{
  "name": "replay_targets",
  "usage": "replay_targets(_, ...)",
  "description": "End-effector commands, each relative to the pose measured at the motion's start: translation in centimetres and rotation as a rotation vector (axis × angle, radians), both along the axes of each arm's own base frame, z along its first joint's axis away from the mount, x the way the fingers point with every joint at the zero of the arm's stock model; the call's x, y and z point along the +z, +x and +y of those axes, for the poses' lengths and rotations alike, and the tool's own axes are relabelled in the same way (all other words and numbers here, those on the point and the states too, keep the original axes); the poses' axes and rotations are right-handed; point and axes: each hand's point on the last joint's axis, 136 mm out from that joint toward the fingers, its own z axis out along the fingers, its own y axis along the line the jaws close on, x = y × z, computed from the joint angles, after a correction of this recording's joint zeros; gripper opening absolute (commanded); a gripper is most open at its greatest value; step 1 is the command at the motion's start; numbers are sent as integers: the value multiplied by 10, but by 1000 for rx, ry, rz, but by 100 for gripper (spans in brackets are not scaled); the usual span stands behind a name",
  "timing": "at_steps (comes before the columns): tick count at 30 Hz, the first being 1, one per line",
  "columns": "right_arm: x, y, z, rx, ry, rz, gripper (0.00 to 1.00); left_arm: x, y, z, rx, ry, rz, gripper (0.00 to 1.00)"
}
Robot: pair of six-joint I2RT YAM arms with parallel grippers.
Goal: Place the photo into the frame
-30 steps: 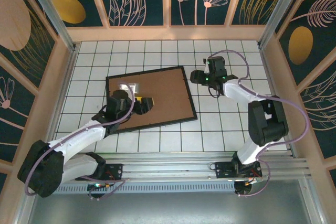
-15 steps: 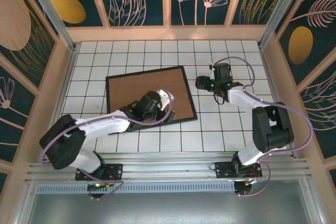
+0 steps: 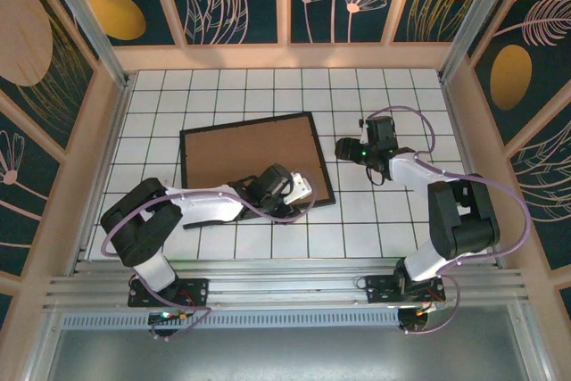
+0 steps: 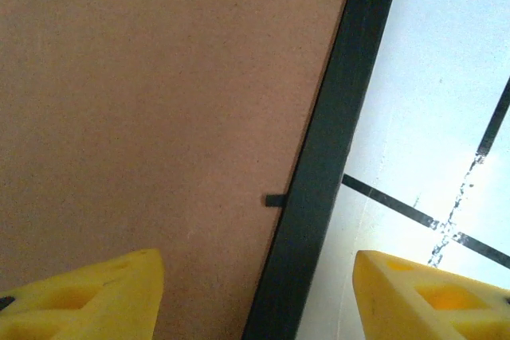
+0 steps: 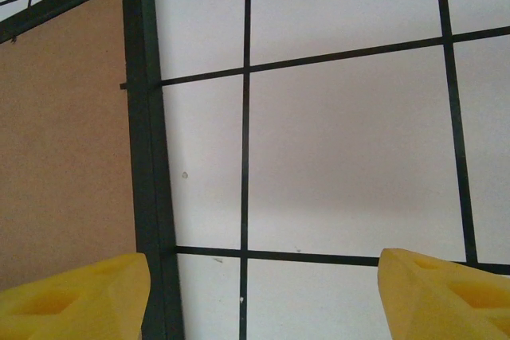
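Black thin rectangular picture frame [image 4: 327, 157] lies flat on white gridded surface [image 3: 357, 229], brown backing board [image 3: 241, 156] facing up. Left gripper [image 4: 259, 296]: fingers open over frame's near-right edge. Right gripper [image 5: 263, 292]: fingers open, empty, just right of frame.

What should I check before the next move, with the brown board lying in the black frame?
1. Left claw open, astride the frame's near side: ok.
2. Right claw open, empty, over the table beside the frame: ok.
3. Backing board seated inside the frame: ok.
4. Photo under the board: cannot tell.
5. Frame flat on the table: ok.
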Motion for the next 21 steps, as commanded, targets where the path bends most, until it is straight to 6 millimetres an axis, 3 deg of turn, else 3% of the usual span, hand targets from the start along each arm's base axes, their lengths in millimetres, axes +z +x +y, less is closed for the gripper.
replay_targets(1, 9, 1, 1, -2, 37, -26, 76, -3, -4, -3, -64, 29, 1, 62)
replay_targets(12, 1, -2, 8, 11, 64, 9, 75, -31, -9, 10, -86, 113, 12, 53)
replay_targets(21, -4, -9, 16, 43, 92, 49, 75, -26, -6, 12, -66, 106, -9, 39)
